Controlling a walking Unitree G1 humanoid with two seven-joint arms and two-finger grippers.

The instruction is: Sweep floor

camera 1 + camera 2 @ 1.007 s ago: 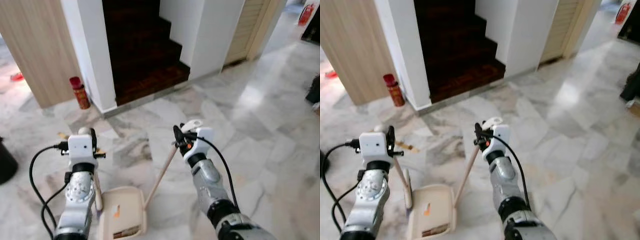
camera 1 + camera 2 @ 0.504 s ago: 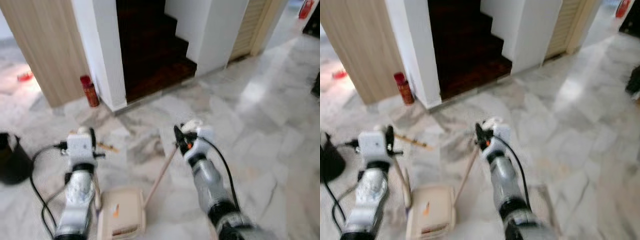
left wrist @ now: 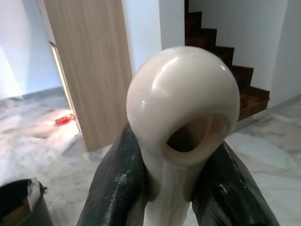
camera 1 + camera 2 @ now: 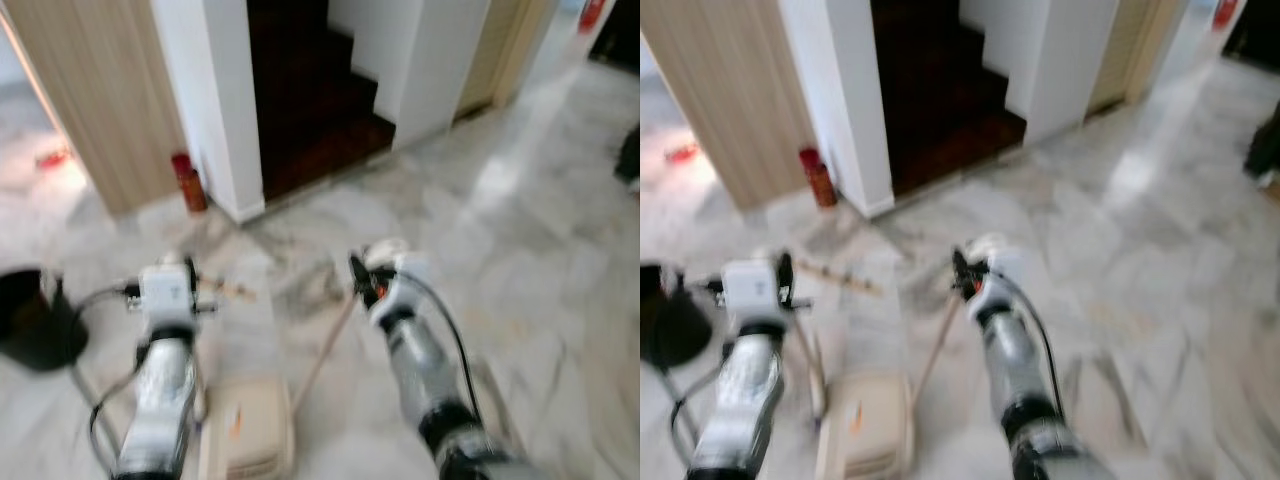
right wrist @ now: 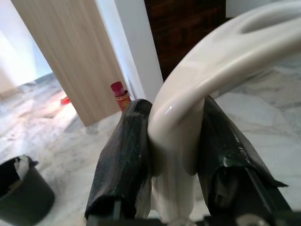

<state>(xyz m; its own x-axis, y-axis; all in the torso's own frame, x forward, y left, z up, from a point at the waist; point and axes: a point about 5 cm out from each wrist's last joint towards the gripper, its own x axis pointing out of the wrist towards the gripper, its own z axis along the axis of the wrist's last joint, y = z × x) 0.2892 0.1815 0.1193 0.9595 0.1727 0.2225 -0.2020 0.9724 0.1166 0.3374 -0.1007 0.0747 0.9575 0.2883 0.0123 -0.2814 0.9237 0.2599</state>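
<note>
Now | left gripper (image 3: 181,188) clamps brush handle (image 3: 183,117) | right gripper (image 5: 174,165) clamps dustpan handle (image 5: 197,89)

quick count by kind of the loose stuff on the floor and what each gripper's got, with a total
Cream dustpan: 1, its handle clamped in the right gripper
Cream broom: 1, handle clamped in the left gripper
Red canister: 1, by the white wall
Black bin: 1, on the robot's left
Thin stick on the floor: 1
Total: 5

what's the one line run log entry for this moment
task: sweep floor | left gripper: shut on broom handle | right gripper: shut on dustpan handle | dustpan: on floor between arms | view: blurred
</note>
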